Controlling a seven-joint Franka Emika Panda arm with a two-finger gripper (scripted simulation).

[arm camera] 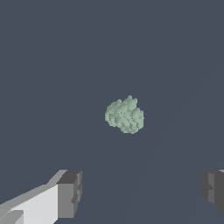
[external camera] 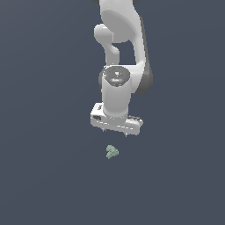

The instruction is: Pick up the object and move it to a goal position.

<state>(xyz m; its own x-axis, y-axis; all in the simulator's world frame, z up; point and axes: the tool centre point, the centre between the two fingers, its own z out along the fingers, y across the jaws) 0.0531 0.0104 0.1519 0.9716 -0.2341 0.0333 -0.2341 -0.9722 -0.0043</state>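
The object (external camera: 112,152) is a tiny pale grey-green lumpy clump lying on the dark grey floor, just below my white gripper (external camera: 114,132) in the exterior view. In the wrist view the object (arm camera: 125,115) sits near the picture's middle, apart from both dark fingertips (arm camera: 70,192). My gripper (arm camera: 142,190) is open with a wide gap and nothing between its fingers. It hangs a short way above the floor and touches nothing.
The floor (external camera: 44,176) is a plain dark grey-blue surface all around. The white arm (external camera: 118,39) rises behind the gripper toward the top of the exterior view. No other objects show.
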